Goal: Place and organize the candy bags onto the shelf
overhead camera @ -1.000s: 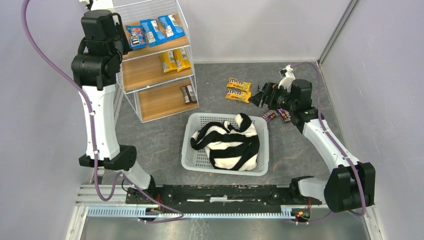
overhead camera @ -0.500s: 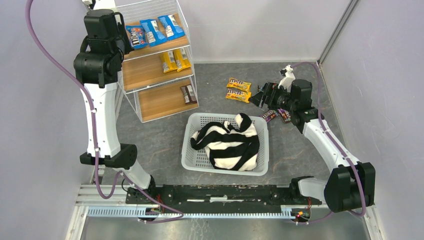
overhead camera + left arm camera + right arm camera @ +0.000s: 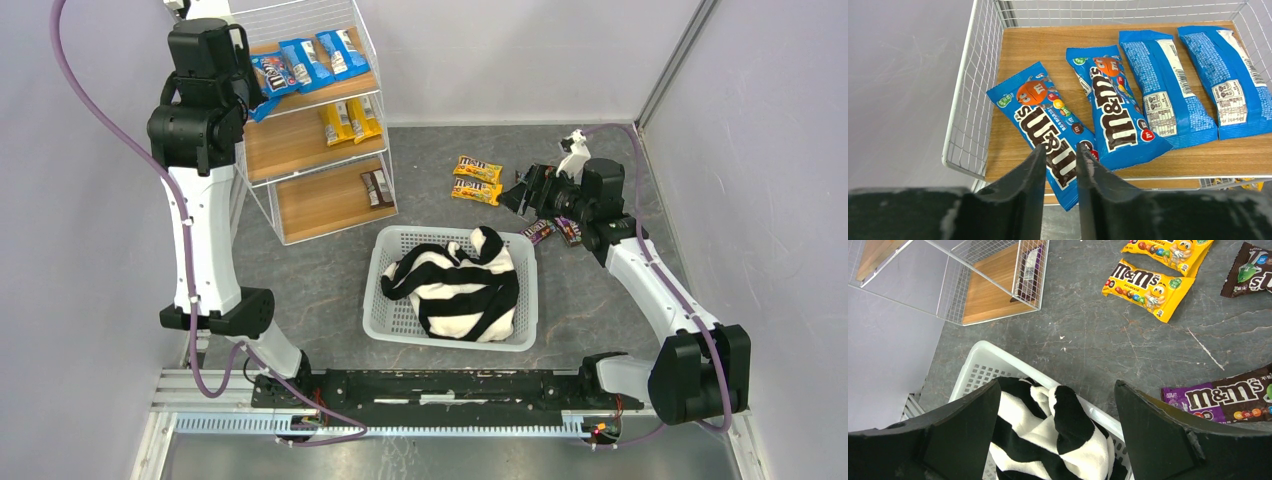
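On the shelf's (image 3: 300, 148) top board (image 3: 1048, 42) lie several blue candy bags (image 3: 1160, 90). The leftmost blue bag (image 3: 1045, 120) lies slanted, its near corner hanging over the front edge. My left gripper (image 3: 1060, 146) hovers just above that bag's near end, open by a narrow gap. Yellow bags (image 3: 350, 120) sit on the middle tier and dark ones (image 3: 376, 186) on the bottom tier. Two yellow bags (image 3: 477, 178) and three dark purple-brown bags (image 3: 1228, 400) lie on the table. My right gripper (image 3: 520, 195) hangs wide open between them, holding nothing.
A white lattice basket (image 3: 390, 330) with a black-and-white striped cloth (image 3: 455, 285) stands mid-table, just below my right gripper. Grey walls close in on the left, back and right. The shelf's wire sides (image 3: 970, 95) flank the top board.
My left gripper's fingers have parted, and the leftmost blue bag now rests on the top board with its corner over the edge. The right arm has not moved.
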Robot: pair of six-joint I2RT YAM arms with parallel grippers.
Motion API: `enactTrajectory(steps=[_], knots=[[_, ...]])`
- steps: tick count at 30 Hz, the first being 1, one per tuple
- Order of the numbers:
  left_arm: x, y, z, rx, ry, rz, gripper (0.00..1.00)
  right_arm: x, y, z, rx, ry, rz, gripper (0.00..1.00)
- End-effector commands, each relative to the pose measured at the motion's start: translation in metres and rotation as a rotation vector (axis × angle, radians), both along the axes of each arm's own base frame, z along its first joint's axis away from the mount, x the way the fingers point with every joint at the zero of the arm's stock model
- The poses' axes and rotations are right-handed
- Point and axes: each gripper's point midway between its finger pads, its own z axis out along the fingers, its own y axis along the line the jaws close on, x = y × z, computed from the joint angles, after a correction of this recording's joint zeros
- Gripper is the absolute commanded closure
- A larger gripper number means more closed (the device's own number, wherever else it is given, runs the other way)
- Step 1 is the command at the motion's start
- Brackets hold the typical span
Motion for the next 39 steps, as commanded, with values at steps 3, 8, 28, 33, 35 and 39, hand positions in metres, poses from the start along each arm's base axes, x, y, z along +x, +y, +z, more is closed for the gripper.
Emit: enactTrajectory(steps=[3, 8, 28, 33, 35, 39], knots=[[-0.012, 0.009, 0.013, -0.037, -0.057, 0.058, 0.45, 0.003, 0.003, 0.009, 0.0, -0.056, 0.017, 0.08], [-0.006, 0.014, -0.013, -0.05, 0.015, 0.107, 0.33, 0.002, 0.004, 0.012, 0.009, -0.063, 0.02, 0.08], [0.04, 0.067, -0.037, -0.092, 0.011, 0.221, 0.5, -0.001, 0.004, 0.006, 0.006, -0.053, 0.024, 0.08], [0.055, 0.07, -0.036, -0.115, -0.019, 0.188, 0.5, 0.0, 0.003, 0.005, 0.0, -0.052, 0.017, 0.08], [0.06, 0.069, -0.037, -0.121, -0.024, 0.176, 0.5, 0.0, 0.003, 0.003, -0.001, -0.046, 0.017, 0.08], [0.063, 0.072, -0.035, -0.116, -0.031, 0.178, 0.5, 0.001, 0.003, 0.001, -0.005, -0.041, 0.015, 0.08]])
